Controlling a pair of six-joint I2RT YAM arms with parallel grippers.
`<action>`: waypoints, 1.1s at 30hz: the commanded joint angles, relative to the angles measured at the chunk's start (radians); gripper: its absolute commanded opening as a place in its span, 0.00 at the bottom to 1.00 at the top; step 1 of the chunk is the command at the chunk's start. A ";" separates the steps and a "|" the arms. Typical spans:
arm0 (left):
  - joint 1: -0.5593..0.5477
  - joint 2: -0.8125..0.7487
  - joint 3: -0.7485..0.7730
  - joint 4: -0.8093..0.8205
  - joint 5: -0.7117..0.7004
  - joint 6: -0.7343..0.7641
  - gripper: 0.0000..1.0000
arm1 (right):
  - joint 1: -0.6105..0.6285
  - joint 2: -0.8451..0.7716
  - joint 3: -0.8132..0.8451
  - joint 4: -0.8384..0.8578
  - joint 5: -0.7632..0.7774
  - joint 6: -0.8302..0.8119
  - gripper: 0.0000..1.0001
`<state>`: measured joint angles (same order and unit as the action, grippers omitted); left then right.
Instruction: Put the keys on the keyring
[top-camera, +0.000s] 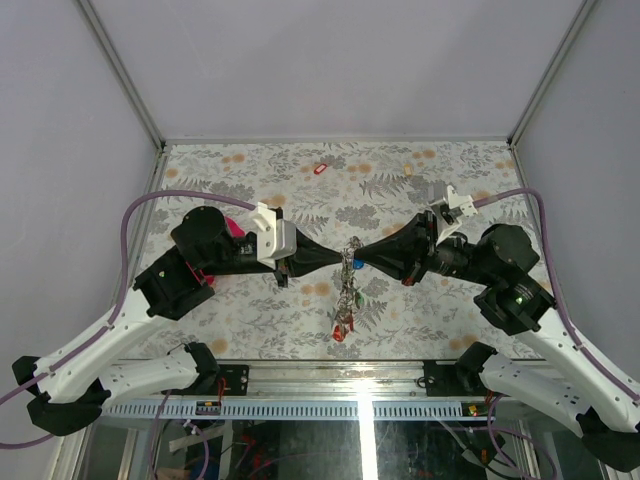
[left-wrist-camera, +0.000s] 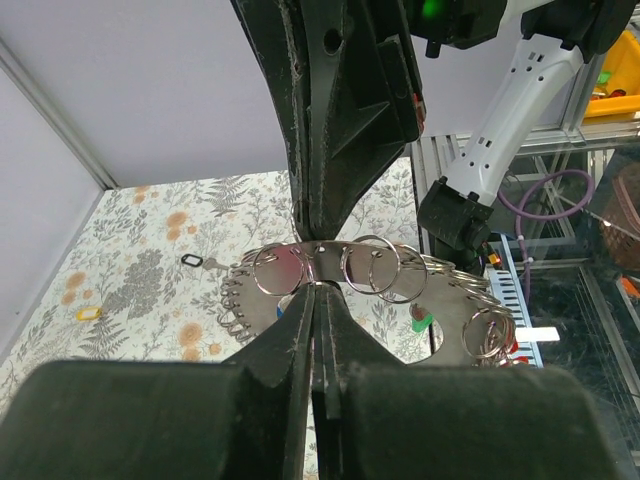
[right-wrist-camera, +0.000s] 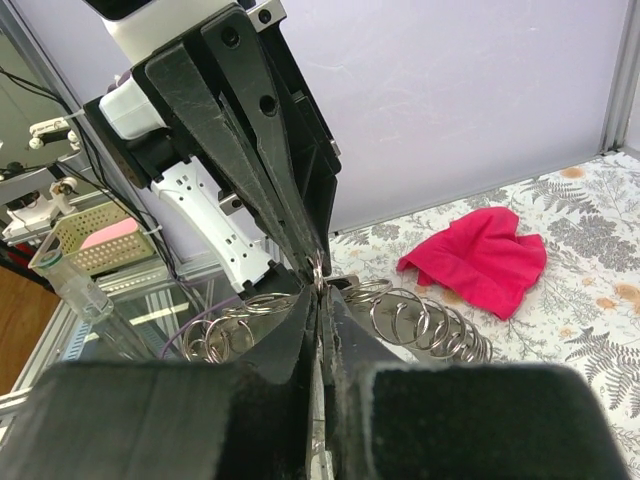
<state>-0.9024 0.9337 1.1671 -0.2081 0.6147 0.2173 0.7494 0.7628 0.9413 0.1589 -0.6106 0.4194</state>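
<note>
Top view: left gripper (top-camera: 337, 258) & right gripper (top-camera: 359, 261) meet mid-frame, both squeezed on the keyring (top-camera: 346, 290), dangling just below. Left wrist: split rings (left-wrist-camera: 237, 300) fan out, centre. Right wrist: keyring at centre too. Prob. light, stiff, slippy; grab bare wire betw. rings.

The keyring (left-wrist-camera: 345, 262) and its small split rings (left-wrist-camera: 385, 272) gleam as smooth, polished metal, the left gripper (left-wrist-camera: 318, 292) and right gripper (right-wrist-camera: 318, 290) look like matt black plastic, perhaps slightly scuffed, the magenta cloth (right-wrist-camera: 475, 260) is soft and matt, and the table (left-wrist-camera: 140, 270) bears a dull floral print.
</note>
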 joint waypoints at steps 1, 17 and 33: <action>0.000 -0.006 0.024 -0.004 -0.005 0.008 0.00 | -0.001 -0.040 0.014 0.224 0.060 0.001 0.00; -0.001 -0.062 -0.015 0.155 -0.078 -0.084 0.32 | -0.001 -0.040 -0.020 0.265 -0.013 -0.051 0.00; 0.000 -0.048 -0.081 0.374 -0.013 -0.238 0.41 | -0.001 -0.053 -0.075 0.339 -0.103 -0.282 0.03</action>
<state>-0.9024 0.8864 1.1061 0.0635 0.5831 0.0219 0.7498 0.7307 0.8619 0.3584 -0.6796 0.2264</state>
